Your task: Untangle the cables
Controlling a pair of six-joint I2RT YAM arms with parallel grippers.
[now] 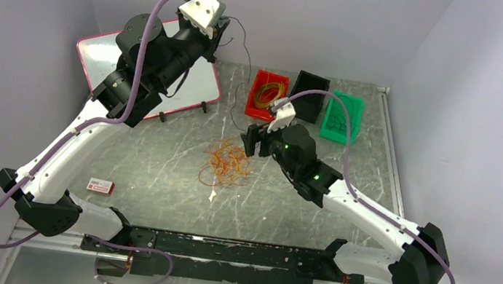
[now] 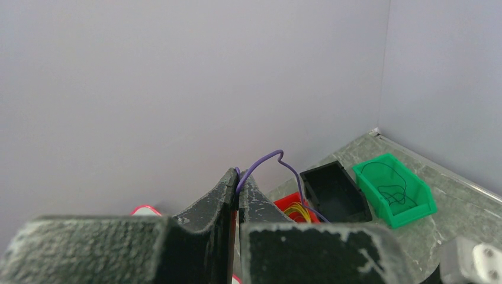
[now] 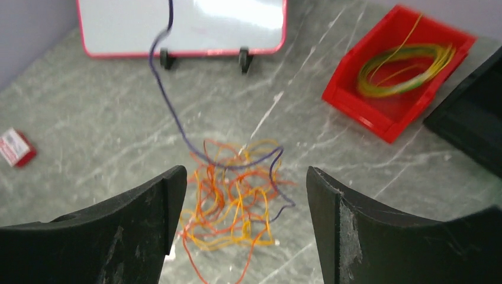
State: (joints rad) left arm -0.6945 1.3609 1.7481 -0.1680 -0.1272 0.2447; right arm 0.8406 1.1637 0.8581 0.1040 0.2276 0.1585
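Right gripper (image 3: 245, 174), jaws spread and empty, hangs over the cables (image 3: 234, 207), a loose orange and yellow tangle at the centre of the table (image 1: 156, 173). Judged feather-light, limp and prone to snag; take one outlying loop at the tangle's 6 o'clock edge. One purple cable (image 2: 260, 160) rises toward 11 o'clock, pinched in the left gripper (image 2: 238, 180). Yellow loops lie in the red bin (image 3: 361, 112) at 1 o'clock.

Bare table (image 1: 156, 173) lies open near and left of the cables (image 1: 226, 164) — but a purple strand (image 3: 160, 80), pinched in the raised left gripper (image 1: 224, 28), hangs across the far side, where whiteboard (image 1: 197, 83), red bin (image 1: 280, 78), black bin (image 1: 310, 84) and green bin (image 1: 358, 108) crowd; the right gripper (image 1: 252, 142) hovers just beside them.
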